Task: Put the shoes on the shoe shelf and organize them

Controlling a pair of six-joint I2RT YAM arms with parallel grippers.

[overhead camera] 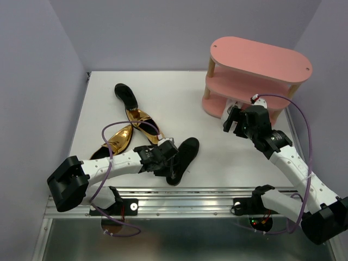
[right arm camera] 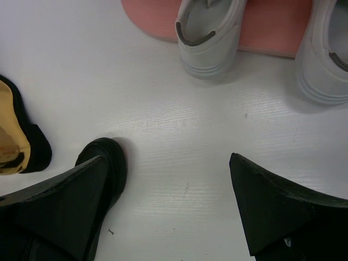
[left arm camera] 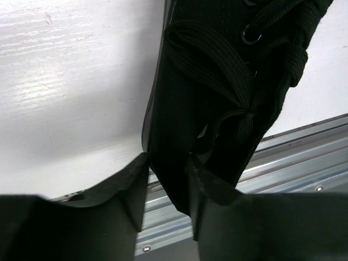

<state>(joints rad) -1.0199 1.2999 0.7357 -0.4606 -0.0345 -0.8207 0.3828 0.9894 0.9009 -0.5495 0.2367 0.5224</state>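
Observation:
A black lace-up shoe (overhead camera: 189, 148) lies near the table's front edge. My left gripper (overhead camera: 169, 157) is partly open around its side wall, which sits between the fingertips (left arm camera: 137, 176) in the left wrist view, laces (left arm camera: 217, 60) above. A second black shoe (overhead camera: 126, 95) lies at the back left. Two gold high heels (overhead camera: 140, 122) (overhead camera: 117, 140) lie between them. The pink shoe shelf (overhead camera: 255, 60) stands at the back right. Two white sneakers (right arm camera: 209, 38) (right arm camera: 326, 60) sit heel-out on its bottom board (right arm camera: 272, 32). My right gripper (overhead camera: 232, 122) hangs open before them, holding nothing.
A metal rail (overhead camera: 190, 198) runs along the table's near edge, just under the front shoe. Grey walls close in the left, back and right sides. In the right wrist view a black shoe toe (right arm camera: 106, 157) and a gold heel (right arm camera: 11, 136) lie at the left.

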